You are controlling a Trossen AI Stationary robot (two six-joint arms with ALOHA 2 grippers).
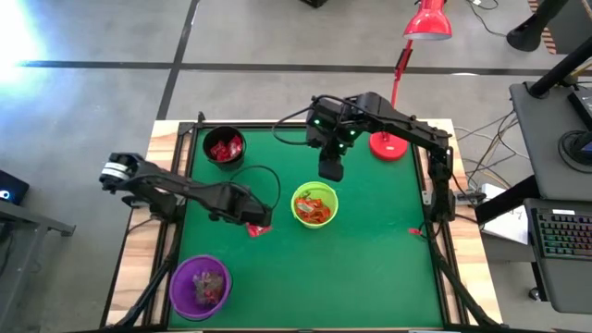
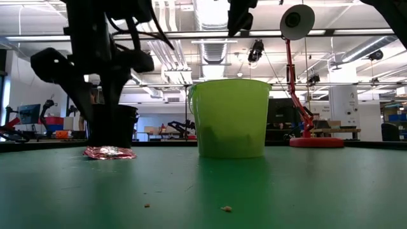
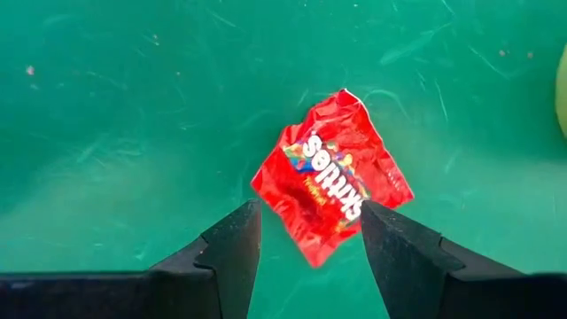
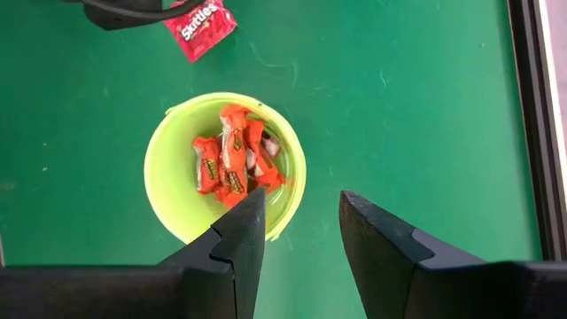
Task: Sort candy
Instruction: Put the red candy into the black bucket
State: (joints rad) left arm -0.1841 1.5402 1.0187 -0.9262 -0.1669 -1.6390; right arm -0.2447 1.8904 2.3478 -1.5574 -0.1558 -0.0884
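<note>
Left pincer (image 3: 306,257) spread over a flat red crinkled candy packet (image 3: 332,173)

The packet lies flat on the green tabletop (image 1: 370,240), just beside the lime-green round plastic bowl (image 1: 314,205), long axis slanting across the gap. Beyond the bowl, the right pincer (image 4: 301,235) hangs spread, empty.

Open green mat (image 1: 370,250) from three to six o'clock. Lime bowl (image 1: 314,204) blocks the centre; black bowl (image 1: 224,146) at eleven, purple bowl (image 1: 200,285) at seven.
</note>
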